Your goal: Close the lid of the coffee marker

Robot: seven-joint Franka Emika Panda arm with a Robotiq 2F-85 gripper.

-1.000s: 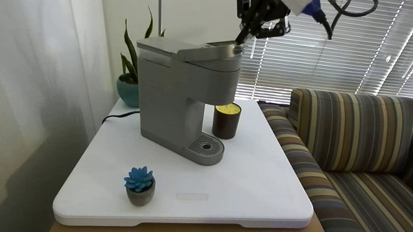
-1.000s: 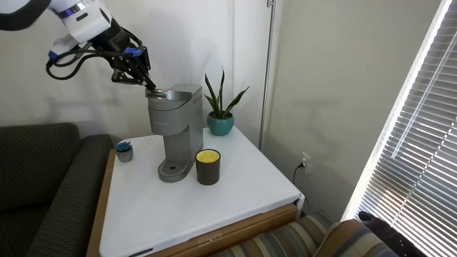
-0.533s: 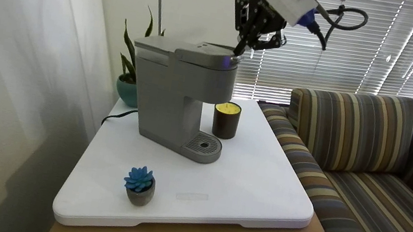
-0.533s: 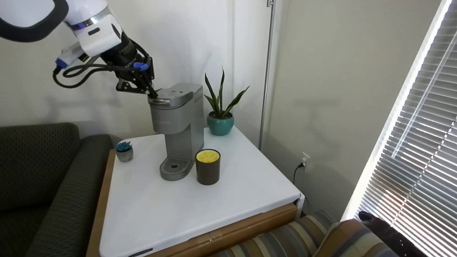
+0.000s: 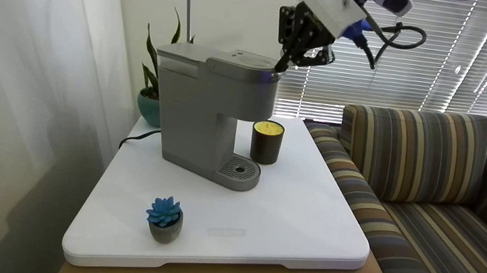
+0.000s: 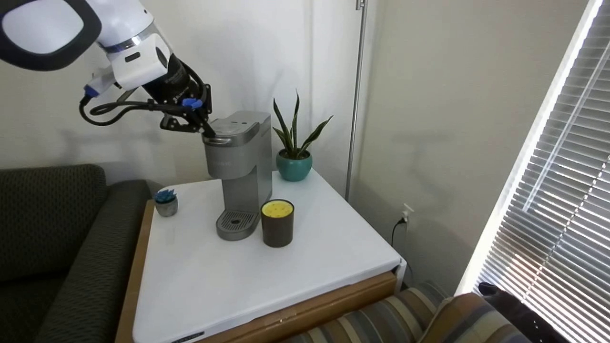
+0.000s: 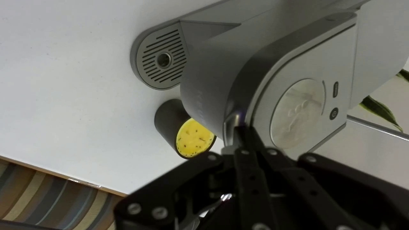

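Observation:
The grey coffee maker point(image 5: 192, 118) stands upright on the white table; it also shows in an exterior view point(image 6: 240, 188). Its lid point(image 5: 249, 60) lies flat and level on the body in both exterior views, with no gap seen at the front. In the wrist view the lid point(image 7: 326, 68) shows its round emblem and two small buttons. My gripper point(image 5: 280, 67) has its fingertips together, pointing down at the lid's front edge by the shiny handle. The fingertips point(image 7: 245, 130) appear to touch that edge from above and hold nothing. They cover part of the handle.
A dark candle point(image 6: 277, 224) with yellow wax stands beside the coffee maker's drip tray. A teal plant pot point(image 6: 294, 166) is behind it. A small blue succulent point(image 5: 164, 217) sits near a table edge. A striped armchair point(image 5: 418, 156) adjoins the table point(image 5: 288, 223).
The lid has gone from slightly raised to flat. My gripper has moved down with it, fingertips at its front edge. The coffee maker has shifted slightly backward.

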